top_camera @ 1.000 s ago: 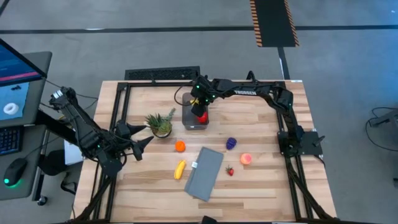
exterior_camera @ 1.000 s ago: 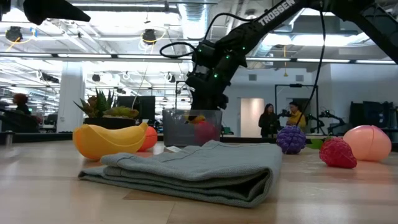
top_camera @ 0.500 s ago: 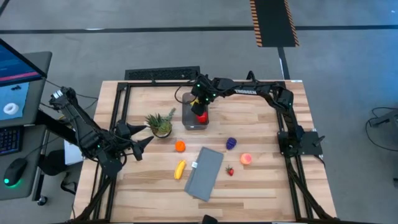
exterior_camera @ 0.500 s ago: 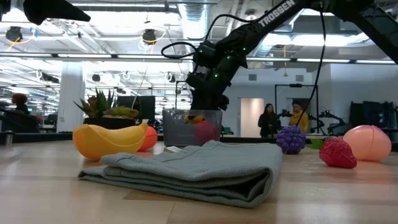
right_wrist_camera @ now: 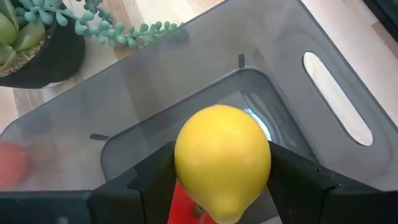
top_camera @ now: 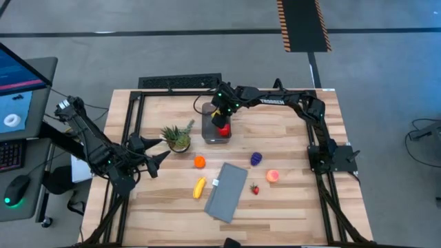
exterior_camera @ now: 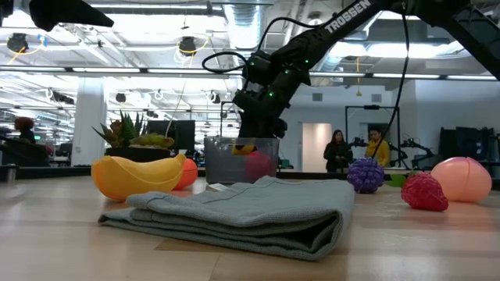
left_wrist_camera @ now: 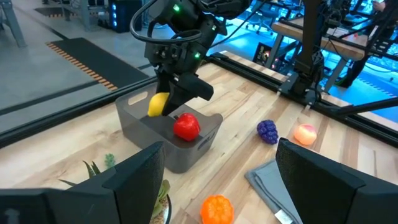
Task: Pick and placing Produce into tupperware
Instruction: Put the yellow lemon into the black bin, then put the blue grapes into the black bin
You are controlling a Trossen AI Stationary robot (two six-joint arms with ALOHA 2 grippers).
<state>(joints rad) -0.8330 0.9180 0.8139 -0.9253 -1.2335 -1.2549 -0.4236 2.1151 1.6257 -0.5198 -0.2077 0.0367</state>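
Note:
The clear-grey tupperware (top_camera: 212, 135) stands at the table's far middle, a red fruit (left_wrist_camera: 186, 126) resting on its floor. My right gripper (top_camera: 220, 116) hovers over the tub, shut on a yellow lemon (right_wrist_camera: 222, 158). On the wood lie an orange (top_camera: 199, 162), a banana (top_camera: 199, 187), purple grapes (top_camera: 256, 158), a peach (top_camera: 273, 176) and a strawberry (top_camera: 255, 189). At the left edge, my left gripper (top_camera: 160, 156) is raised and open, holding nothing. My right gripper pinches the lemon by its two opposite sides (right_wrist_camera: 186, 163) between its two fingers (right_wrist_camera: 152, 177). The fingers slant down from the table's right and far side. The lemon (left_wrist_camera: 158, 104) is lifted clear and hangs at the tub's rim, above the open tub.
A potted spiky plant (top_camera: 178, 138) stands just left of the tub. A folded grey cloth (top_camera: 227, 191) lies in the near middle between the banana and the strawberry. Black frame rails (top_camera: 131, 124) run along the table's sides. People stand in the room far behind.

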